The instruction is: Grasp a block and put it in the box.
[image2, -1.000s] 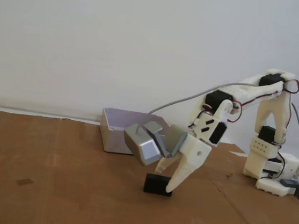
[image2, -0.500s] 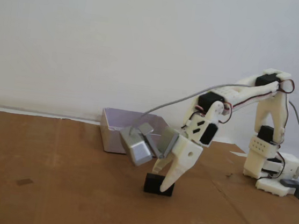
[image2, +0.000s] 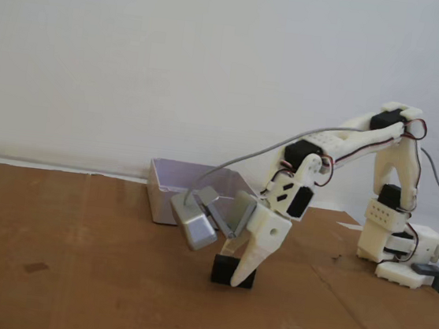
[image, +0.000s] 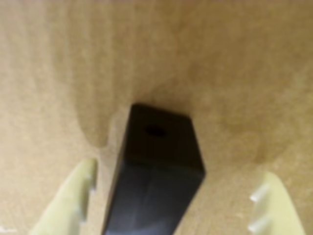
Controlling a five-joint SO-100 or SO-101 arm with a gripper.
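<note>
The black block [image: 159,161] lies on the cardboard, its top face showing a small hole in the wrist view. My gripper [image: 178,171] is open and straddles it. The left fingertip [image: 78,191] is close beside the block, and the right fingertip [image: 274,205] stands well clear, with cardboard showing between. In the fixed view the block [image2: 223,270] sits at mid-table with the gripper [image2: 237,274] lowered over it, one cream finger in front of its right part. The pale lavender-grey box [image2: 170,191] stands behind and to the left, against the wall.
Brown cardboard [image2: 95,277] covers the table. The arm's base [image2: 400,249] stands at the right edge, with cables beside it. A grey metallic camera housing [image2: 191,226] hangs from the wrist, left of the gripper. A small dark mark [image2: 35,267] lies at the left.
The arm has lowered and shifted slightly left, bringing the open gripper down around the block. The block has not moved.
</note>
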